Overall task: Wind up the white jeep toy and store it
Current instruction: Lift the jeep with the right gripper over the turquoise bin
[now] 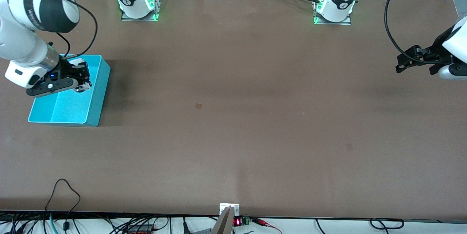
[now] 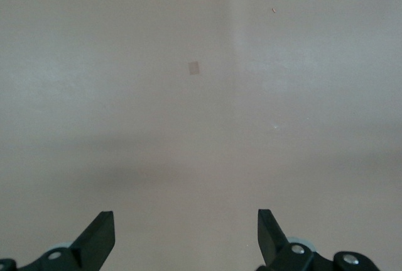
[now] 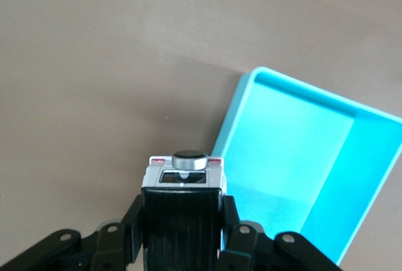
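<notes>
My right gripper (image 1: 84, 80) is shut on the white jeep toy (image 3: 183, 202) and holds it in the air over the turquoise bin (image 1: 95, 108) at the right arm's end of the table. In the right wrist view the jeep's black ribbed roof sits between my fingers and the bin (image 3: 326, 214) lies below it. In the front view only a bit of the white jeep (image 1: 83, 87) shows at the fingertips. My left gripper (image 2: 186, 236) is open and empty, held over bare table at the left arm's end (image 1: 405, 66), where that arm waits.
The bin's inside shows nothing in it. A small tan patch (image 1: 199, 106) marks the brown table near its middle, and another (image 1: 349, 146) lies nearer the front camera. Cables and a small device (image 1: 230, 215) sit at the table's front edge.
</notes>
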Controlling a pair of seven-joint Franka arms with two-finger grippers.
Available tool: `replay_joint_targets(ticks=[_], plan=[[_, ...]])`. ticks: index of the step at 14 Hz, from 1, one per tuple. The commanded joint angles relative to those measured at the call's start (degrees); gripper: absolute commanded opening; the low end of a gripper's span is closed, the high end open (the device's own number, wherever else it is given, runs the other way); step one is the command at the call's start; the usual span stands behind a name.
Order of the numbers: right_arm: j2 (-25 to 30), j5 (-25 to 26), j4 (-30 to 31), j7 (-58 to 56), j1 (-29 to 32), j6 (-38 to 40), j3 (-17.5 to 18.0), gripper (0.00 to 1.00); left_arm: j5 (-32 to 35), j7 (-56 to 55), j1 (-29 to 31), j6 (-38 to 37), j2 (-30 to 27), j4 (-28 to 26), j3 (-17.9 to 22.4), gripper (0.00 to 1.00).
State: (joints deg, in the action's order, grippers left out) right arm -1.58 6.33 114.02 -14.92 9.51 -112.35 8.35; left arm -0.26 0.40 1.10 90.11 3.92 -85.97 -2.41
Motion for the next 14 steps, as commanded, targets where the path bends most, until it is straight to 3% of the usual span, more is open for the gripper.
replay_joint_targets(ticks=[1,8,14], plan=[[0.7,-1.0,-0.6,2.2,0.1,1.8,-1.7,0.00,-1.4,0.2,0.1,0.0,-1.2,-0.7,0.0,1.00],[-3.6,-0.3,-0.2,7.8,0.2,1.2,-8.2,0.00,-1.4,0.2,0.1,-0.2,-1.3,-0.7,0.0,1.00],[-9.5,2.7,0.5,7.0,3.9,-6.4,-9.0,0.00,-1.3,-0.6,0.2,-0.4,-1.4,-0.7,0.1,1.00]])
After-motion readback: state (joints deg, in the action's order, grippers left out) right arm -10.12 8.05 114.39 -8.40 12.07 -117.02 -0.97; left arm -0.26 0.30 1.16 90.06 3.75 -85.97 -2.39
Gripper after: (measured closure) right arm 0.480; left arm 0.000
